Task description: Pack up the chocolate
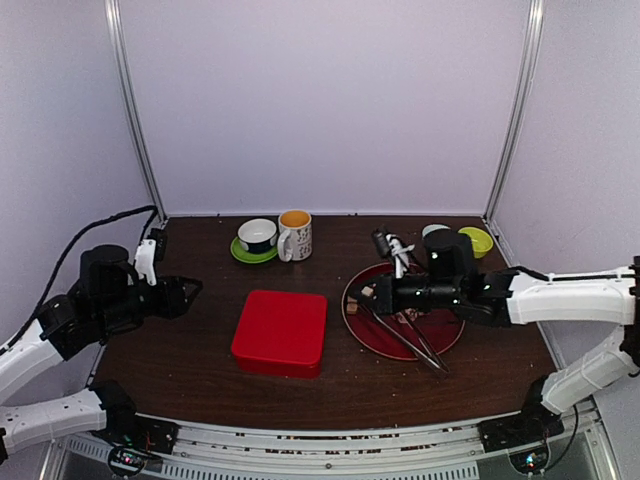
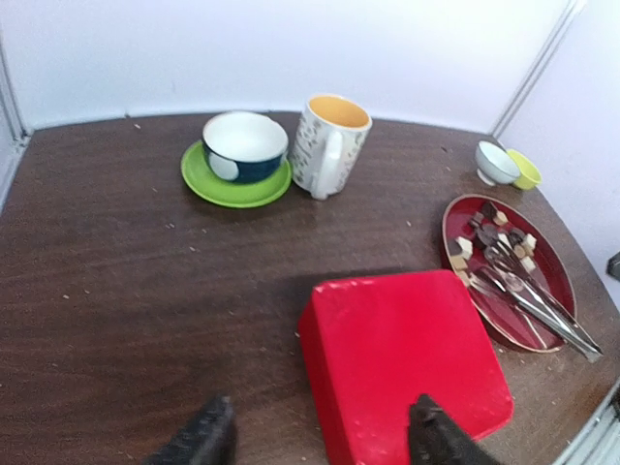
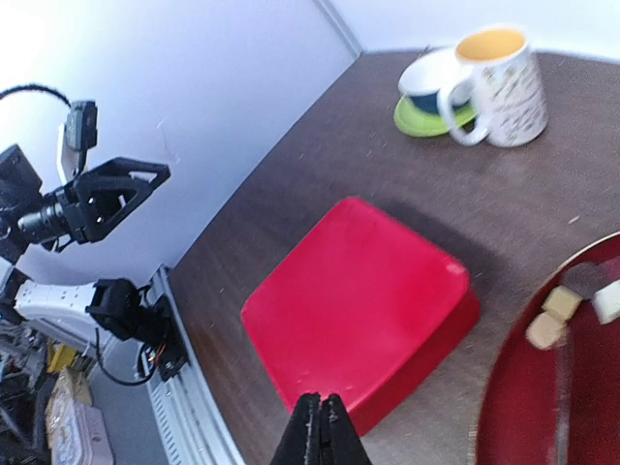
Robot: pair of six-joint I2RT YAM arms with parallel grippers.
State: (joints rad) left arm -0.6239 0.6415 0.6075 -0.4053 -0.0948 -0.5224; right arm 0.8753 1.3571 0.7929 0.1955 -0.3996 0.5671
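Observation:
The chocolate [image 1: 408, 316], small dark, tan and cream pieces, lies on an oval red plate [image 1: 390, 352] at the right, together with long metal tongs [image 1: 418, 342]. In the left wrist view the pieces [image 2: 465, 250] sit at the plate's [image 2: 559, 281] far end beside the tongs [image 2: 538, 302]. A closed red box [image 1: 280, 330] sits mid-table. My left gripper [image 1: 190, 293] is open and empty, left of the box [image 2: 407, 368]. My right gripper [image 1: 368, 294] is shut and empty, above the plate's left edge; its tips [image 3: 320, 412] point over the box [image 3: 358, 310], with pieces [image 3: 554, 315] to the right.
A blue-and-white cup on a green saucer [image 1: 257, 238] and a patterned mug [image 1: 295, 235] stand at the back centre. Two small bowls, one white [image 1: 435, 230] and one yellow-green [image 1: 477, 240], stand at the back right. Metal frame posts rise at the rear corners.

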